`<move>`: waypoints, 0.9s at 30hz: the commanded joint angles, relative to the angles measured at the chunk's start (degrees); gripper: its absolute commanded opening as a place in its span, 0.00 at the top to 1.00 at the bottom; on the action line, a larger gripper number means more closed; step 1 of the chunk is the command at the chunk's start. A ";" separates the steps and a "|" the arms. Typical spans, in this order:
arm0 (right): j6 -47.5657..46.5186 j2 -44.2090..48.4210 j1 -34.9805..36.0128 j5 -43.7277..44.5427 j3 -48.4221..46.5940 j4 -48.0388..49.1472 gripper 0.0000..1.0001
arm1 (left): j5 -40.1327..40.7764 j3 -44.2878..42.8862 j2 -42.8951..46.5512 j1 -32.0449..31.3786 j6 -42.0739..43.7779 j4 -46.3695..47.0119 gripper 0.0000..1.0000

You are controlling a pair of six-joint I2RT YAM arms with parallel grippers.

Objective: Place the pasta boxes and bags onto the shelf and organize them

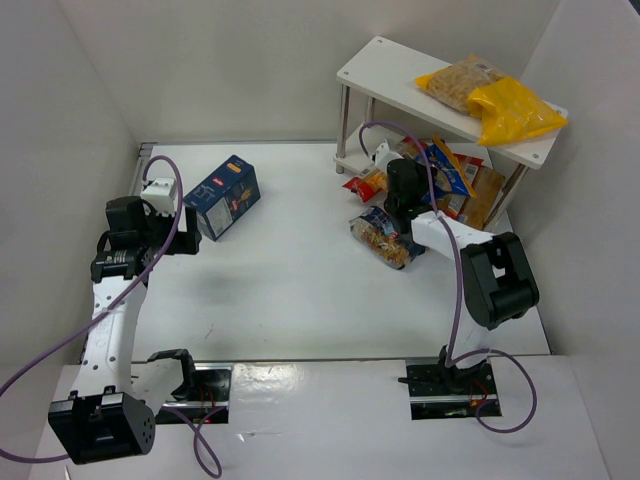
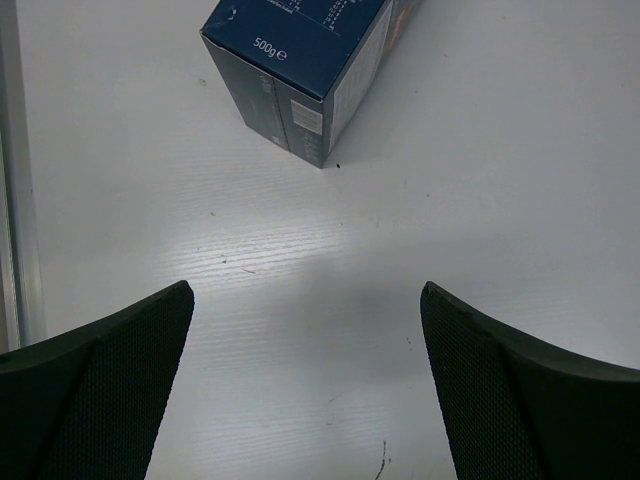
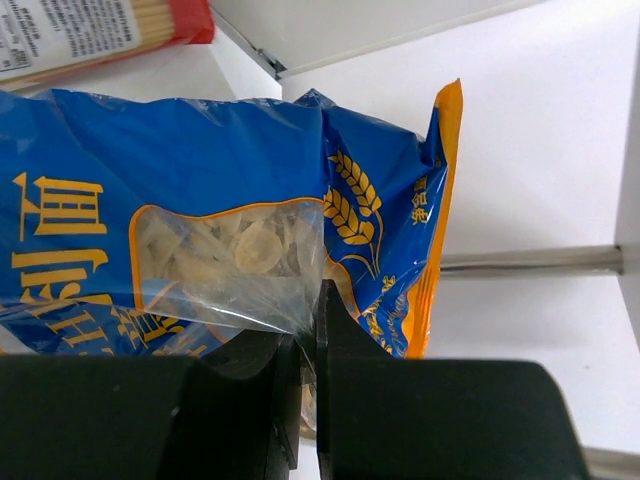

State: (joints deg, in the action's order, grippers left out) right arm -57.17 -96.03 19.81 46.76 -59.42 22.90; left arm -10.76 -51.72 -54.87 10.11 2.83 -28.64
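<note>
Pinching the orange-and-blue bag (image 3: 200, 170) at its clear window, the right gripper (image 3: 308, 330) is clamped beneath the top board of the shelf (image 1: 390, 75). Farther off, the pasta box (image 1: 222, 196) is faced by the wide-spread left gripper (image 2: 307, 300).

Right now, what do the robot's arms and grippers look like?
The left arm and right arm have white links, bulky black joints and a purple cable trailing along each. The left gripper has dark mesh-textured fingers; the right gripper looks plain black.
</note>
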 commanded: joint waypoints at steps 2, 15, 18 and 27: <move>-1.72 -0.12 -0.83 0.52 -0.79 14.36 1.00 | -0.66 0.31 1.08 0.35 0.42 1.92 0.00; -7.07 -5.66 -3.03 0.52 0.35 24.11 1.00 | -0.66 0.84 1.61 0.35 0.42 1.92 0.00; -7.61 -7.07 -3.03 0.52 0.36 26.32 1.00 | -0.66 0.84 1.61 0.35 0.42 1.92 0.00; -8.66 -11.80 -4.08 1.14 -0.96 29.93 0.99 | -0.66 0.84 1.61 0.35 0.42 1.92 0.00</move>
State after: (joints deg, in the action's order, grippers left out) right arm -65.84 -106.43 17.19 46.37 -58.50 43.83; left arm -10.76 -51.20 -54.24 10.11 2.83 -28.40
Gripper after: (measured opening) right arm 0.096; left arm 0.995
